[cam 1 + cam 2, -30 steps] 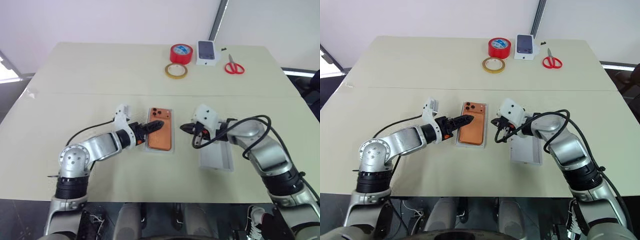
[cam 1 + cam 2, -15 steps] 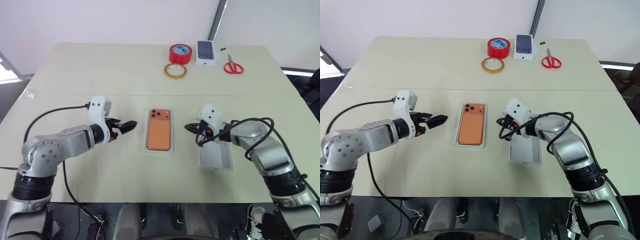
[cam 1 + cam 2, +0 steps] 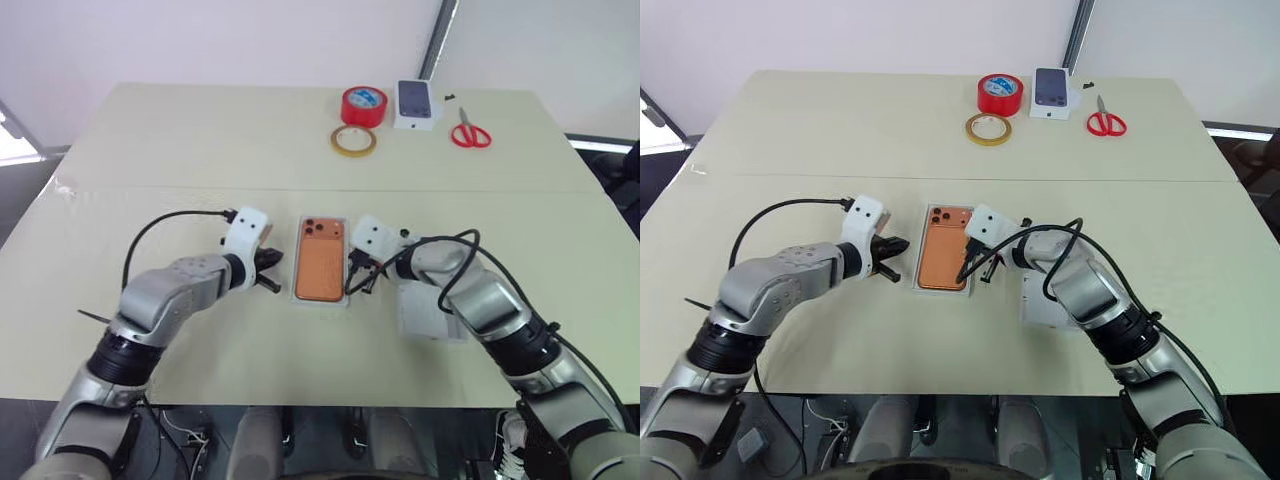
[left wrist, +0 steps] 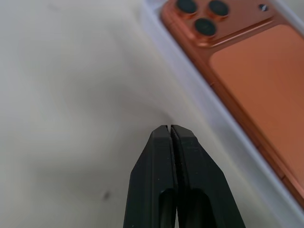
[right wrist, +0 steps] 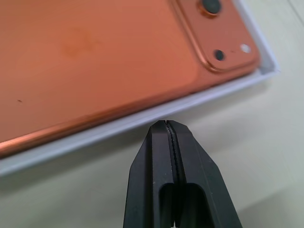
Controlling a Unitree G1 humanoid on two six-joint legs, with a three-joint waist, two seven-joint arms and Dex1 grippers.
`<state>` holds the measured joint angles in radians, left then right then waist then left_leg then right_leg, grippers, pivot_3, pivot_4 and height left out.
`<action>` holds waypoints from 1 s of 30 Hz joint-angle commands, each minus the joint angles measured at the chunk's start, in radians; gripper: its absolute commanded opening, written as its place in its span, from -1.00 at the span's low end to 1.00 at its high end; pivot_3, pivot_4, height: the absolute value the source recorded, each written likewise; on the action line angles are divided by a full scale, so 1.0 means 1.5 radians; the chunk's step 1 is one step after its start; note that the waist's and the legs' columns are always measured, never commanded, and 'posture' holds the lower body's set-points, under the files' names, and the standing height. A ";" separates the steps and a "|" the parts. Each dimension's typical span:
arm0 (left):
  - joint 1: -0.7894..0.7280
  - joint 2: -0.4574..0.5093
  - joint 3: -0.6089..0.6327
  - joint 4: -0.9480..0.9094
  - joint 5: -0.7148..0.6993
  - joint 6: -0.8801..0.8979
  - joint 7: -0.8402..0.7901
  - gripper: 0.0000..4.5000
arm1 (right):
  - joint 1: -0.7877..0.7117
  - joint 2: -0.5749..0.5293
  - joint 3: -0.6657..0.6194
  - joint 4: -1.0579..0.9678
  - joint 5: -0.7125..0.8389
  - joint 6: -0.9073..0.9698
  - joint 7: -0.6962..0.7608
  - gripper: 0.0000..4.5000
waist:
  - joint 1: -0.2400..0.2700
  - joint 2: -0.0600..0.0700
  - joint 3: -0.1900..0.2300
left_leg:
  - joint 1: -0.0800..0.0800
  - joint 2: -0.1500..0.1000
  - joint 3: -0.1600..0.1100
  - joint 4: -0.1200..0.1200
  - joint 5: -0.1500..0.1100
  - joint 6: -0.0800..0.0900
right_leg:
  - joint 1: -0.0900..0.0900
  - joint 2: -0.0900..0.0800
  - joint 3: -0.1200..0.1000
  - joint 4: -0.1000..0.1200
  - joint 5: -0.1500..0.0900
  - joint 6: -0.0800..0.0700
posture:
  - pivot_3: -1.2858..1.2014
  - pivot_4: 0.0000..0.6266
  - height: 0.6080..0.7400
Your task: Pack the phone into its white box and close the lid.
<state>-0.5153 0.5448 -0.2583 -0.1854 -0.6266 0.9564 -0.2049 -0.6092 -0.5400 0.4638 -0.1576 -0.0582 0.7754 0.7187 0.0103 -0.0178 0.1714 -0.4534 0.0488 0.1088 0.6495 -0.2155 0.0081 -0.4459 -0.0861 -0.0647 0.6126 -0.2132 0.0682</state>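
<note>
Your flat orange phone (image 3: pixel 320 270) lies inside the shallow white cardboard box (image 3: pixel 321 301); left hand (image 4: pixel 170 129) at nine o'clock and right hand (image 5: pixel 165 124) at three o'clock, both pinched empty.

arms: silver-grey shells, black joints | wrists: white camera blocks | cables: black loops | jaws: black

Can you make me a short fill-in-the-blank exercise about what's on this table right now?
1. The orange phone lies with its camera lenses facing ____.
2. The phone sits inside a shallow ____ box.
3. The left gripper and the right gripper both have their fingers ____.
4. At the far edge of the table, the scissors have ____ handles.

Missing words: up; white; shut; red
</note>
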 commanded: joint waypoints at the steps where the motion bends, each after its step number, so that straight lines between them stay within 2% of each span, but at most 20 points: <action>1: -0.025 -0.035 -0.017 -0.008 0.016 0.018 -0.039 -0.95 | -0.015 -0.005 0.002 -0.031 -0.008 -0.003 0.016 -1.00 | 0.000 0.000 0.000 | 0.000 0.000 0.000 0.000 0.000 0.000 | 0.000 0.000 0.000 0.000 0.000 0.000 | 0.03 -0.52 1.00; 8: -0.074 -0.112 -0.069 0.007 0.043 0.064 -0.106 -0.95 | 0.039 -0.082 -0.027 -0.117 0.007 0.028 0.064 -1.00 | 0.004 0.000 0.000 | 0.000 -0.001 -0.001 0.002 -0.001 0.002 | 0.002 -0.001 -0.001 0.000 -0.001 0.001 | 0.03 -0.52 1.00; 13: -0.117 -0.200 -0.111 0.038 0.048 0.097 -0.150 -0.95 | 0.119 -0.170 -0.080 -0.215 0.029 0.069 0.097 -1.00 | 0.016 0.000 0.000 | 0.000 -0.002 -0.001 0.004 -0.002 0.004 | 0.003 -0.001 0.000 0.000 -0.001 0.002 | 0.03 -0.52 1.00; 19: -0.154 -0.273 -0.164 0.074 0.071 0.112 -0.202 -0.95 | 0.194 -0.242 -0.141 -0.272 0.042 0.102 0.114 -1.00 | 0.020 0.000 0.000 | -0.001 -0.001 -0.002 0.008 -0.003 0.005 | 0.004 -0.001 -0.001 0.001 -0.001 0.002 | 0.03 -0.52 1.00; 30: -0.158 -0.317 -0.151 0.127 0.127 0.102 -0.234 -0.95 | 0.245 -0.288 -0.186 -0.267 0.044 0.097 0.115 -1.00 | 0.020 0.000 0.000 | -0.001 -0.002 -0.002 0.009 -0.004 0.007 | 0.004 -0.002 -0.001 0.000 -0.001 0.002 | 0.03 -0.52 1.00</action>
<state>-0.7342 0.1254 -0.4525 0.0210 -0.4106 1.1379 -0.5135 -0.2371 -0.9776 0.1902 -0.4946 -0.0297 0.9524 0.8754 0.0403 -0.0177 0.1713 -0.4550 0.0463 0.1061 0.6635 -0.2220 0.0186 -0.4394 -0.0887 -0.0659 0.6131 -0.2154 0.0718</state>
